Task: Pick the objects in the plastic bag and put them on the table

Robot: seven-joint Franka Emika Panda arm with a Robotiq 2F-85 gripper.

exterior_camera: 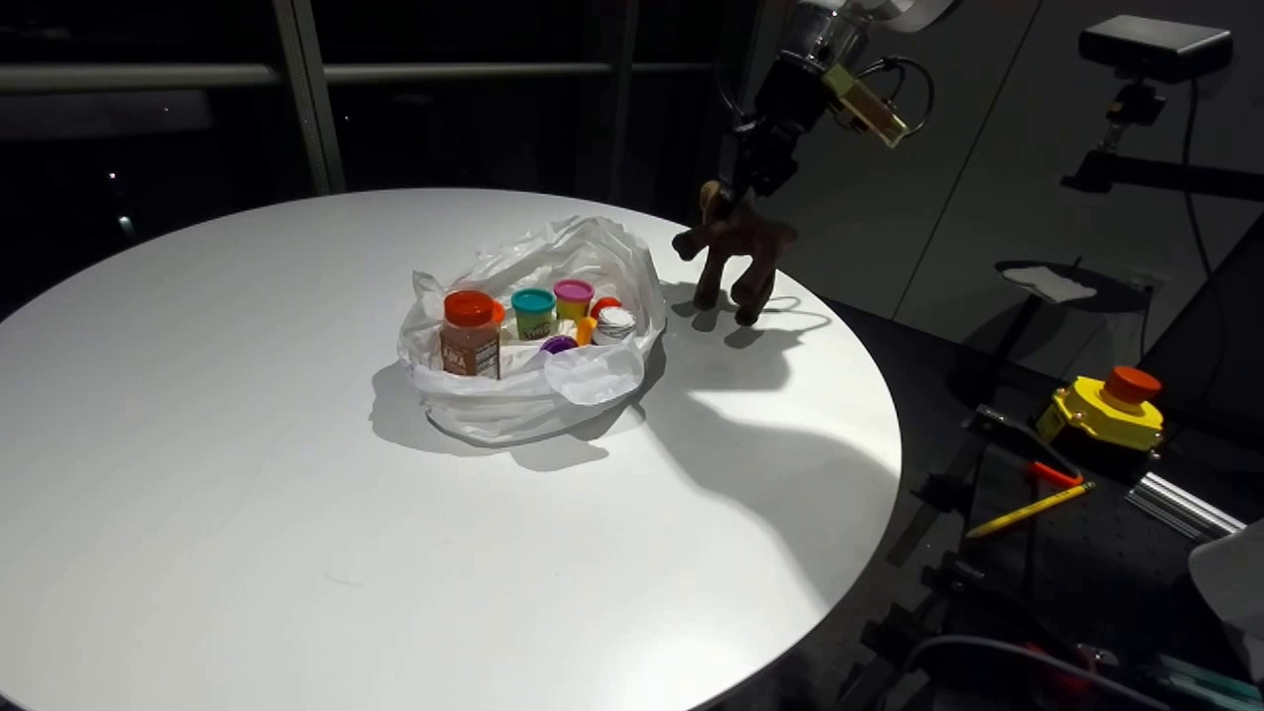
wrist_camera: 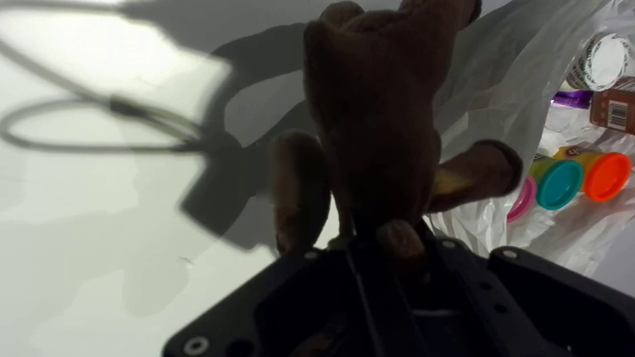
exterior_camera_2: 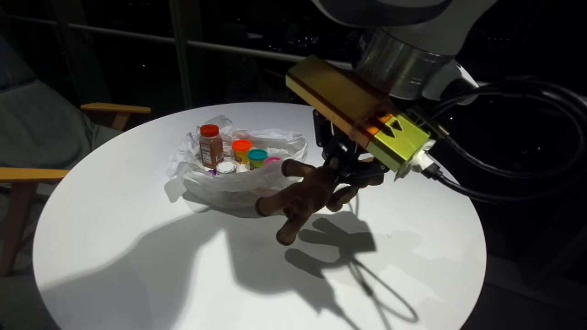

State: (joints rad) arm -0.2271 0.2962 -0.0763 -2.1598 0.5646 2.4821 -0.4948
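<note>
1. Toy (exterior_camera_2: pixel 306 195), brown and soft, is being grasped by the tool (wrist_camera: pixel 392 228); it is being pinched between the fingers, and its body is being seen past their tips in the wrist view.
2. In both exterior views the toy is being held above the surface (exterior_camera: pixel 296 513), outside the bag (exterior_camera: pixel 494 420) and just beside it. In an exterior view its shadow (exterior_camera_2: pixel 355 240) is being thrown on the surface, apart from the feet.
3. The bag, white and wrinkled, is being borne by the surface; its mouth is being spread wide around the things inside.
4. Inside the bag, a brown jar (exterior_camera: pixel 472 341) with a red lid is being stood upright, just within the rim.
5. In an exterior view a row is being formed by an orange-lidded tub (exterior_camera_2: pixel 241 153), a teal-lidded tub (exterior_camera_2: pixel 257 160) and a pink-lidded tub (exterior_camera_2: pixel 271 160); the last is being partly hidden by the bag.
6. A white-topped can (exterior_camera: pixel 614 324) is being seen inside the bag near the rim; a purple piece (exterior_camera: pixel 560 345) and an orange piece (exterior_camera: pixel 586 331) are being shown between it and the jar, their shapes being partly hidden.
7. Off the surface, a yellow pencil (exterior_camera: pixel 1032 511) and a red button (exterior_camera: pixel 1131 385) on a yellow box (exterior_camera: pixel 1098 423) are being shown in an exterior view, and a grey chair (exterior_camera_2: pixel 41 121) is being shown in an exterior view.
</note>
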